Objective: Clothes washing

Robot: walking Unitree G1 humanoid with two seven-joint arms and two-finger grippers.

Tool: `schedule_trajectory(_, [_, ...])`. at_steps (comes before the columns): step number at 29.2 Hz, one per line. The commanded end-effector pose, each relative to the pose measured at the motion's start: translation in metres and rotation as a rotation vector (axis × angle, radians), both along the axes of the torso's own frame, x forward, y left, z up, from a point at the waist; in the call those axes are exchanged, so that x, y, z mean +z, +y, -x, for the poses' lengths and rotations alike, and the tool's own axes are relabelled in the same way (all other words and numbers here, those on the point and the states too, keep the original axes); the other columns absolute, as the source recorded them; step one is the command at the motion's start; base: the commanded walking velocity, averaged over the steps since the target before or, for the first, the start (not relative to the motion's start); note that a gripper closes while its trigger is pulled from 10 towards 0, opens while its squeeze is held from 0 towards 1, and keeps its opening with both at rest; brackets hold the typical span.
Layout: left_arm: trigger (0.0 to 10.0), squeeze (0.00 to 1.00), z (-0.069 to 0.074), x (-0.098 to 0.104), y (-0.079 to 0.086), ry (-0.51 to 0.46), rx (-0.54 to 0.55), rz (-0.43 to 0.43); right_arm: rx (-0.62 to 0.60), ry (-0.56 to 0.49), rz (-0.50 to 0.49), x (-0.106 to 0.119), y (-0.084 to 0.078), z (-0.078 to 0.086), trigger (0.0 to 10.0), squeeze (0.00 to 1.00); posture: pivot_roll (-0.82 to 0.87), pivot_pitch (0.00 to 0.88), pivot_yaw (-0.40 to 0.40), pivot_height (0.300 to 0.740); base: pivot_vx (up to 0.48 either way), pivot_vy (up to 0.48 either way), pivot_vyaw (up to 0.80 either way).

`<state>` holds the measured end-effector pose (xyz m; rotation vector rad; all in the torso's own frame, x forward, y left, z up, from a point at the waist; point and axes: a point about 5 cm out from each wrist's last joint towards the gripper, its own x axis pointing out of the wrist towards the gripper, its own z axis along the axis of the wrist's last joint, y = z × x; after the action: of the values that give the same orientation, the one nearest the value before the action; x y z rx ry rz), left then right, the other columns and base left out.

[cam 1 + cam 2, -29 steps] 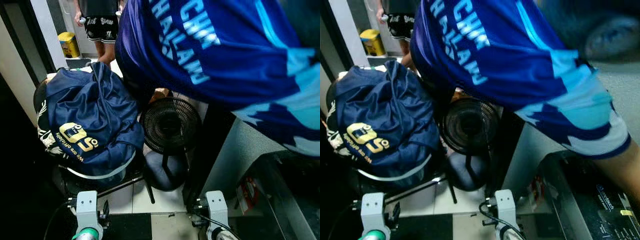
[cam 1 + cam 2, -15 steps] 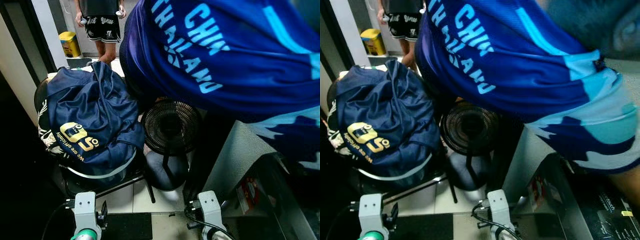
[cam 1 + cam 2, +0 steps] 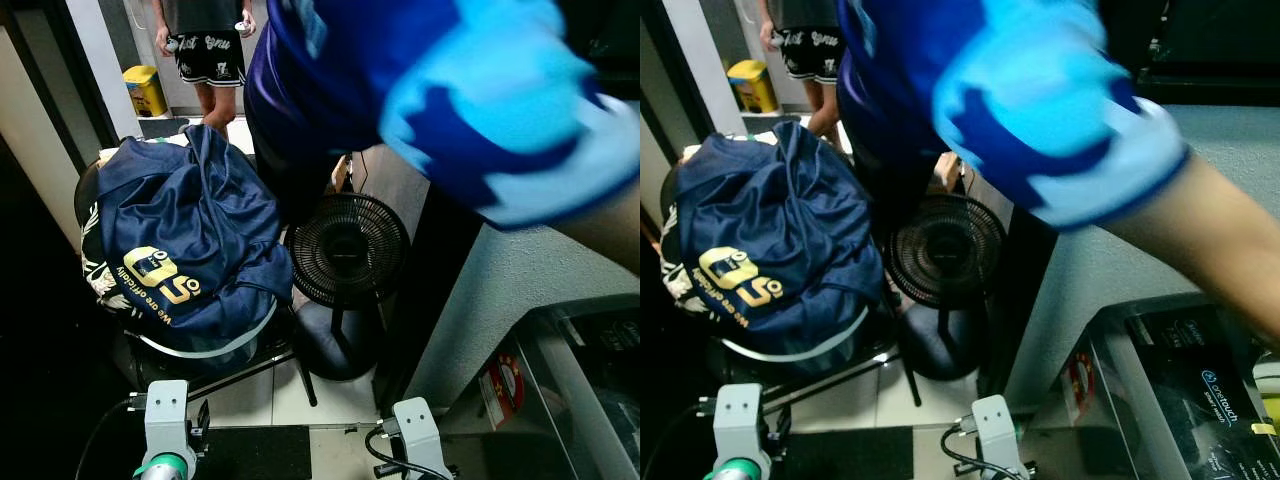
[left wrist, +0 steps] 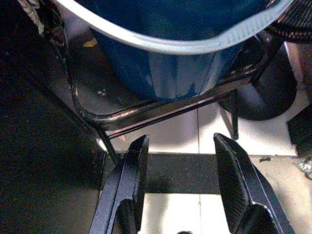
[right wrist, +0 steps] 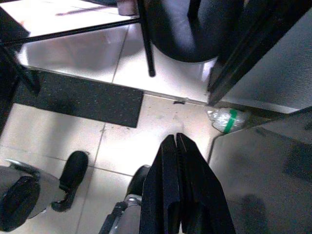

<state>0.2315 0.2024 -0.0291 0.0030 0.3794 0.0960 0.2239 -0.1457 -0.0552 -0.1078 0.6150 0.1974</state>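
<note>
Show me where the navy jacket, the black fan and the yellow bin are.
navy jacket (image 3: 180,230): left eye view, on the cloth above the yellow logo.
black fan (image 3: 345,250): left eye view, centre of its round grille.
yellow bin (image 3: 147,90): left eye view, on its front side.

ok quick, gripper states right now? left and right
Left gripper: open, holding nothing, hanging low in front of the chair frame.
Right gripper: closed, holding nothing, pointing down at the tiled floor.

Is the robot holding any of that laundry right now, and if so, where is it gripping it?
No, nothing is held. The left end effector hangs open above the floor near the chair, and the right end effector is shut on nothing. The navy garment lies untouched on the basket.
</note>
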Motion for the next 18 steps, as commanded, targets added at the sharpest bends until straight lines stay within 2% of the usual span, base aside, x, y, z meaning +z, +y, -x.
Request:
schedule_trajectory(1, [10.0,0.00,0.0045,-0.0053,0.0007,0.040,-0.012,-0.005,0.003,0.016,0.001,-0.0030,0.0001,0.0045,10.0,0.00,0.11,0.000,0.084,0.740,0.000,0.000,0.00])
schedule_trajectory(18, [10.0,0.00,0.0055,-0.0104,0.0030,0.096,-0.032,-0.012,-0.012,0.027,0.048,-0.0059,-0.0010,0.0081,10.0,0.00,0.10,0.000,0.100,0.740,0.000,0.000,0.00])
